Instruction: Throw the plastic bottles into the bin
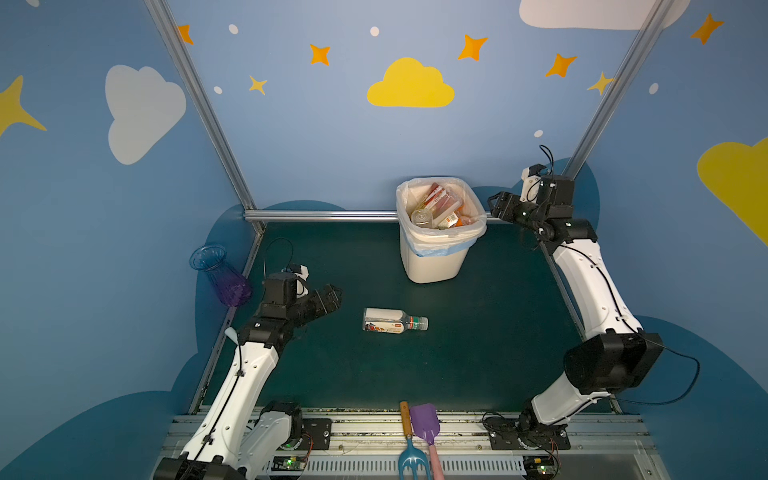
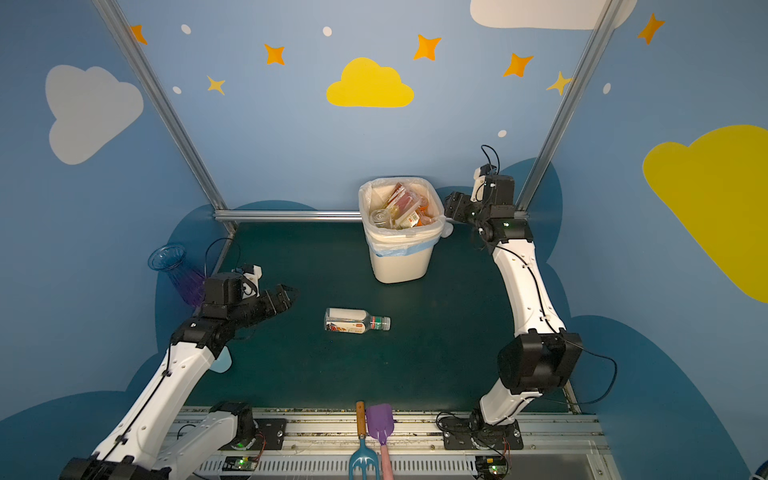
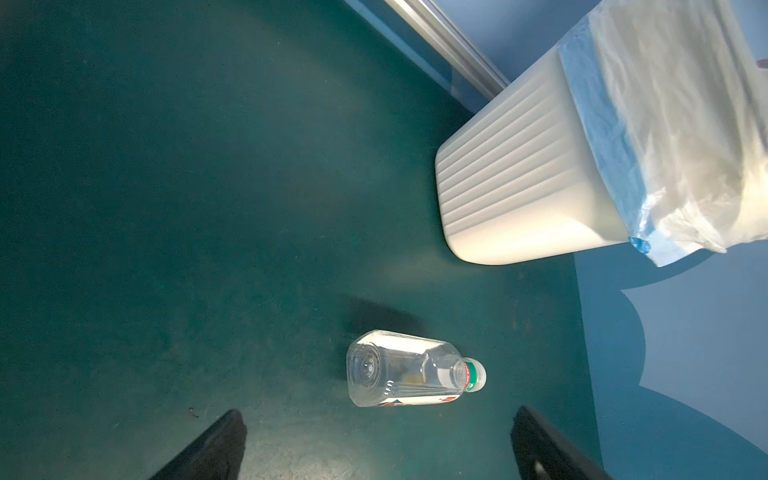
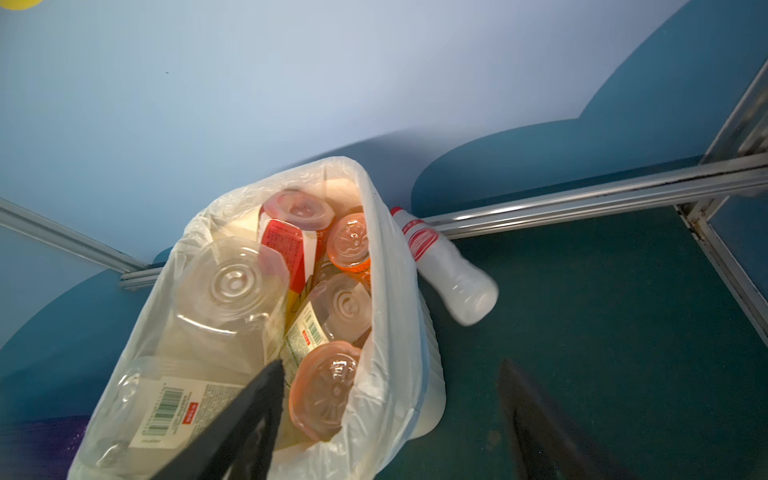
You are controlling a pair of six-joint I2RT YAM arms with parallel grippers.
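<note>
One clear plastic bottle (image 1: 395, 321) (image 2: 356, 321) with a green-and-white cap lies on its side mid-table. My left gripper (image 1: 332, 298) (image 3: 379, 415) hovers open just left of it, and the bottle (image 3: 415, 370) lies ahead of the jaws, untouched. At the back stands the cream ribbed bin (image 1: 434, 262) (image 2: 399, 262) (image 3: 519, 174), which holds several bottles (image 4: 299, 232). My right gripper (image 1: 496, 205) (image 4: 390, 365) is open and empty over the bin's right rim. A white bottle with a red label (image 4: 449, 266) lies on the table just right of the bin, against the rail.
A blue-purple ribbed vase (image 1: 220, 274) leans at the left table edge behind my left arm. A blue fork (image 1: 409, 453) and a purple shovel (image 1: 426, 424) lie on the front rail. An aluminium rail (image 1: 320, 215) runs along the back.
</note>
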